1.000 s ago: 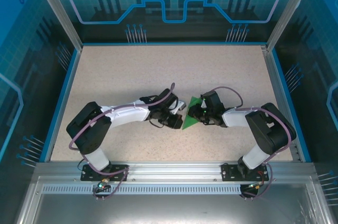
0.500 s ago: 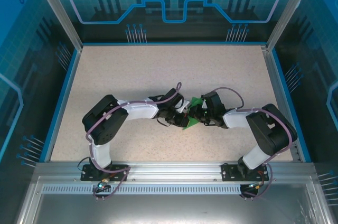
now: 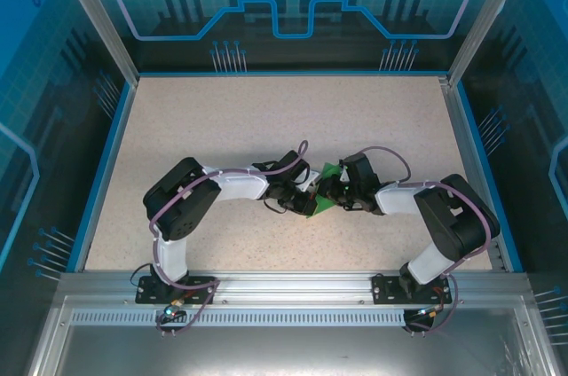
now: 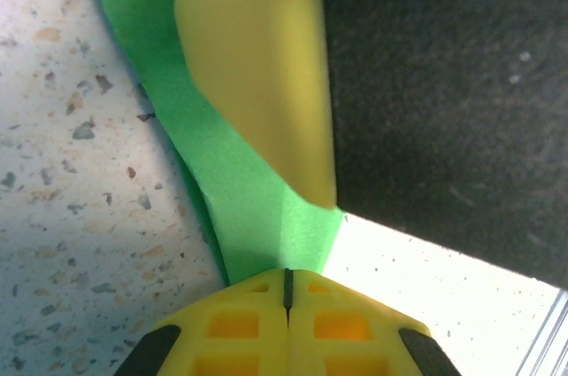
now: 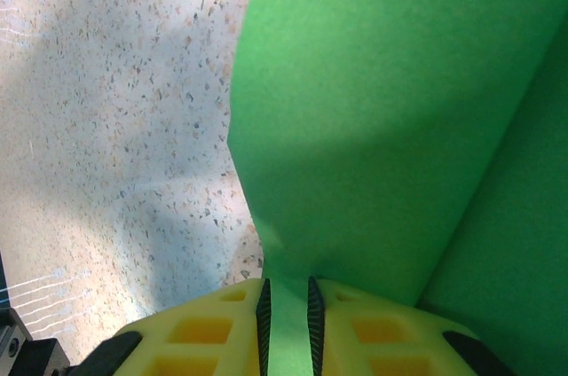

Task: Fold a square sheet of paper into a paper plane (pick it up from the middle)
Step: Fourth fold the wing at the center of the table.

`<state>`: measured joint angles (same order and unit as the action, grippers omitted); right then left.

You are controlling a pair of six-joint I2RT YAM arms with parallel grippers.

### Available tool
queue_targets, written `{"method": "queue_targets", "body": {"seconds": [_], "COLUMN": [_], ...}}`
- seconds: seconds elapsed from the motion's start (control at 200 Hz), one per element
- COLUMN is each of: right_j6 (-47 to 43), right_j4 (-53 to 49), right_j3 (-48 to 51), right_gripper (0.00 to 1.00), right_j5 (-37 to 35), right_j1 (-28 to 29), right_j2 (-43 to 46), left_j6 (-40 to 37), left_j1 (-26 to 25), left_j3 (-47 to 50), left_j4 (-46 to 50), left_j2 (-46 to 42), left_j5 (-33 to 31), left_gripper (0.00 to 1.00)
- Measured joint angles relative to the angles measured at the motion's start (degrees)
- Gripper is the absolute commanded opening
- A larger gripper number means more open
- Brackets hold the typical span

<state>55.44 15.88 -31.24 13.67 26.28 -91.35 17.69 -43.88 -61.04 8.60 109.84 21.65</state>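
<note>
Speckled tabletop [image 3: 266, 119], with both arms meeting near the middle of it. The green paper [image 3: 320, 207] sits between them, partly folded. Left gripper [image 4: 286, 280] is pressed together on one edge of the paper, and right gripper [image 5: 286, 301] is partly open around another edge.

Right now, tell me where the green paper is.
In the top view the green paper sits near the middle of the table, a little towards the near edge. It is pinched by the left gripper and lies between the open fingers of the right gripper.
</note>
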Motion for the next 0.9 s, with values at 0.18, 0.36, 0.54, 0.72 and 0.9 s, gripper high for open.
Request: {"method": "queue_targets", "body": {"seconds": [0.18, 0.36, 0.54, 0.72, 0.9], "right_j6": [-0.3, -1.3, -2.6, -4.1, -5.1], "right_j4": [-1.1, -2.4, -3.7, -5.3, -6.4], "right_j3": [-0.4, -1.1, -2.1, -3.6, -5.0], "right_gripper": [0.22, 0.21, 0.20, 0.18, 0.18], "right_j5": [1.0, 1.8, 2.1, 3.3, 5.1], "right_j1": [-1.5, -3.8, -6.5, -8.5, -9.9], "right_j2": [0.0, -0.2, -0.9, -1.9, -3.2], "left_j6": [-1.6, -2.7, -3.1, -3.3, -3.4], "left_j1": [0.0, 0.0, -0.1, -0.2, -0.2], "left_j3": [0.0, -0.8, -1.1, -1.1, -1.1], "left_j4": [-0.2, 0.3, 0.7, 0.7, 0.3], "left_j2": [0.1, 0.7, 0.7, 0.7, 0.8], "left_j5": [-0.4, -0.6, -1.0, -1.2, -1.5], "left_gripper": [0.00, 0.00, 0.00, 0.00, 0.00]}}
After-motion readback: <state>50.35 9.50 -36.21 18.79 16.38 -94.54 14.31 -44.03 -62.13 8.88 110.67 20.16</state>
